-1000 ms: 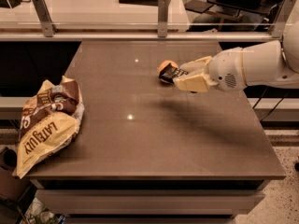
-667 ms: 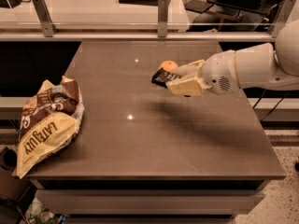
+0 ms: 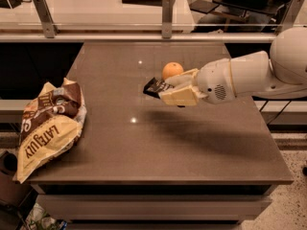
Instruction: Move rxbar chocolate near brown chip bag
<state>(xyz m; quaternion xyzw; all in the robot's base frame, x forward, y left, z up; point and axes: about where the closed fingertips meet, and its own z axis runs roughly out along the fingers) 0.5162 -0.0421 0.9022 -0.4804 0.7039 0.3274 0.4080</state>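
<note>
My gripper [image 3: 165, 90] reaches in from the right over the middle of the brown table [image 3: 158, 147]. It is shut on the rxbar chocolate [image 3: 154, 86], a small black bar that sticks out to the left of the cream fingers [image 3: 178, 96] and is held above the tabletop. The brown chip bag [image 3: 48, 123], dark brown on top and yellow below, lies wrinkled at the table's left edge, well apart from the bar. An orange [image 3: 172, 70] sits on the table just behind the gripper.
A glass barrier with metal posts [image 3: 167, 13] runs along the table's far edge. The white arm [image 3: 249, 75] crosses the right side of the table. Clutter lies on the floor at the lower left [image 3: 14, 176].
The gripper has moved left across the table with the bar in it, uncovering the orange behind it. The chip bag has not moved.
</note>
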